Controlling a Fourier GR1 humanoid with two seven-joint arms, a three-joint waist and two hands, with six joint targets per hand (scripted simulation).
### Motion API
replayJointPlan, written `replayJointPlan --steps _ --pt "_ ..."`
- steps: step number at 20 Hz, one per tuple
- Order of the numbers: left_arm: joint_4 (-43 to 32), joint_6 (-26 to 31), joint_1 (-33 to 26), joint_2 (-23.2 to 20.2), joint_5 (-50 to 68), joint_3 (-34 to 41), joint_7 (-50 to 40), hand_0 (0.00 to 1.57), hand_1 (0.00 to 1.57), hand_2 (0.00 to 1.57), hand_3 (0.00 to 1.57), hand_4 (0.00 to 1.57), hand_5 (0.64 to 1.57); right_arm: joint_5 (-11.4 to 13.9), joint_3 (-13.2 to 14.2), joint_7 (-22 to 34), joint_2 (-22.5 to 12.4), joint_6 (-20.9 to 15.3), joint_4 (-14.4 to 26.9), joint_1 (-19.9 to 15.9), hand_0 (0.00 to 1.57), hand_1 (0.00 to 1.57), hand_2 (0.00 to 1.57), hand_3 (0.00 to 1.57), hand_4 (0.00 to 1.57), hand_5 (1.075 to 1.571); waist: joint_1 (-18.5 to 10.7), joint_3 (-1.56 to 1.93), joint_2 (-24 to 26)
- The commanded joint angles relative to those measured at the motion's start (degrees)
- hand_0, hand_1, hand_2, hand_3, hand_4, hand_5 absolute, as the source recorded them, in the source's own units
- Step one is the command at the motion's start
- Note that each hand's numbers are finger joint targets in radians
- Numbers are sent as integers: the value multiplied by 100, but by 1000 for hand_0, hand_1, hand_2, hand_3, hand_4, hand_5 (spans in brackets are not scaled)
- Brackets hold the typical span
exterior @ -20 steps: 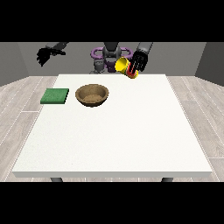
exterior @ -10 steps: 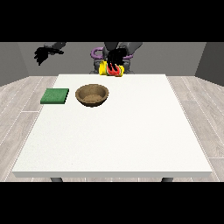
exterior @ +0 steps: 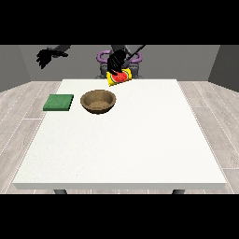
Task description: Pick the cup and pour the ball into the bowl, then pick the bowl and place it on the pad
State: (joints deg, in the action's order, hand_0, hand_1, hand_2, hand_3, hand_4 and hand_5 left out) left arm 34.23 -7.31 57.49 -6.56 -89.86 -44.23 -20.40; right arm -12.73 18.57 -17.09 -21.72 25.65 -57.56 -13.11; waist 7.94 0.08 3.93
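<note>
Tilted cup (exterior: 119, 77) in hand (exterior: 116, 60), seemingly above bowl's (exterior: 98, 101) far rim

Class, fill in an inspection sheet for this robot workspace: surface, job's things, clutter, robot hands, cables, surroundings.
Surface: white table.
Job's things: yellow and red cup held tilted behind the brown bowl; green pad beside the bowl; ball not visible.
Clutter: nothing seen.
Robot hands: robot hand at the view's right curled round the cup; robot hand at the view's left raised, holding nothing.
Cables: nothing seen.
Surroundings: grey walls, wood floor.
</note>
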Motion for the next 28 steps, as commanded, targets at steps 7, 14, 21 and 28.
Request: replayJointPlan --steps 7,14,21,28 --pt "0 453 -137 -65 -605 92 363 1447 1447 1571 1571 1532 1135 -220 -167 801 239 -22 -302 78 0 0 0 0 0 1568 82 -12 260" --pt "1296 -1308 -799 223 2176 2716 -110 1236 1236 1543 1425 1513 1196 -226 278 364 137 -462 23 89 0 0 0 0 0 1567 -951 -72 -136" --pt "2436 -2218 -2026 650 5304 3658 767 0 0 0 0 0 1541 -99 45 289 541 -809 -239 -348 0 0 0 0 331 1568 -856 -156 -1047" --pt "3438 -1203 -2731 655 7855 3648 2601 0 0 0 0 0 1565 364 -295 188 1458 -1999 -438 -536 0 0 0 0 213 1571 -1395 -51 -1409"
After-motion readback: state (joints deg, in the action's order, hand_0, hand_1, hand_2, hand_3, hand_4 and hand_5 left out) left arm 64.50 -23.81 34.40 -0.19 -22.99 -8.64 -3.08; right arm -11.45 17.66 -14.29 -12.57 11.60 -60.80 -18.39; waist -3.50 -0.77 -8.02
